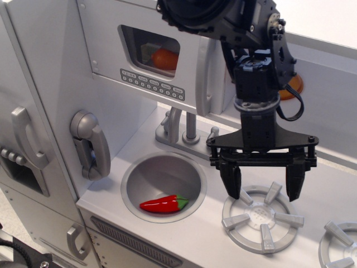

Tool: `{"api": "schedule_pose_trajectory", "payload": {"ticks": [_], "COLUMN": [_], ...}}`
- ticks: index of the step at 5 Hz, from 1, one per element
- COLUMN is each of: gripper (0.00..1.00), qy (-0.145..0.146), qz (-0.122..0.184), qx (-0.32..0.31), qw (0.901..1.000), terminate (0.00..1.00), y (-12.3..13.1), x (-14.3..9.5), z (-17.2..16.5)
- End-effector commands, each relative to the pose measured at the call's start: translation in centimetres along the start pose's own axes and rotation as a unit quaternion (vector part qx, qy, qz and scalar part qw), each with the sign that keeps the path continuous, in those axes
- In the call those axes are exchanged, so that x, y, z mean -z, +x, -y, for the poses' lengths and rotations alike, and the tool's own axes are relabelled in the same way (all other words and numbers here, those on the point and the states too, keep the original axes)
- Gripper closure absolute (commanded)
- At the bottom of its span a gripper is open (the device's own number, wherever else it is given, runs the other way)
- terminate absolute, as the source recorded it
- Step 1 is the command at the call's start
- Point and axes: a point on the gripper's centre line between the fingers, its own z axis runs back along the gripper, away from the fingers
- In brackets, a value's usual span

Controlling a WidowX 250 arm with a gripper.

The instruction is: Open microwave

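The microwave (139, 61) is a grey compartment at the upper left of the toy kitchen. Its door has a dark rounded window (150, 51) with an orange object behind it, a row of small buttons (152, 85) beneath, and a vertical bar handle (204, 78) on its right edge. The door looks shut. My black gripper (262, 187) is open and empty, pointing down over a grey burner (262, 219). It hangs right of and below the handle, apart from it.
A round sink (163, 186) holds a red chili pepper (163, 204). A grey faucet (187, 131) stands behind it. A toy phone (89, 144) hangs on the left wall. Grey doors with curved handles (27, 139) are at far left. A second burner (341, 245) is at right.
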Motion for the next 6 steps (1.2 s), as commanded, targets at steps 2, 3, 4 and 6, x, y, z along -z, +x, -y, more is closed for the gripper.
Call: {"api": "schedule_pose_trajectory", "payload": {"ticks": [2, 3, 4, 6], "gripper": [0.00, 0.00, 0.00, 0.00], "qy": [-0.037, -0.018, 0.015, 0.081], "qz": [0.010, 0.054, 0.098, 0.127], "qx": [0.004, -0.007, -0.009, 0.010], "qw": [0.9992, 0.9984, 0.9950, 0.9885], "terminate": [0.00, 0.00, 0.00, 0.00], "y": [1.3, 3.2, 4.8, 6.2], "x": [-1.6, -4.0, -6.7, -9.3], "z": [-0.8, -2.0, -3.4, -4.5]}}
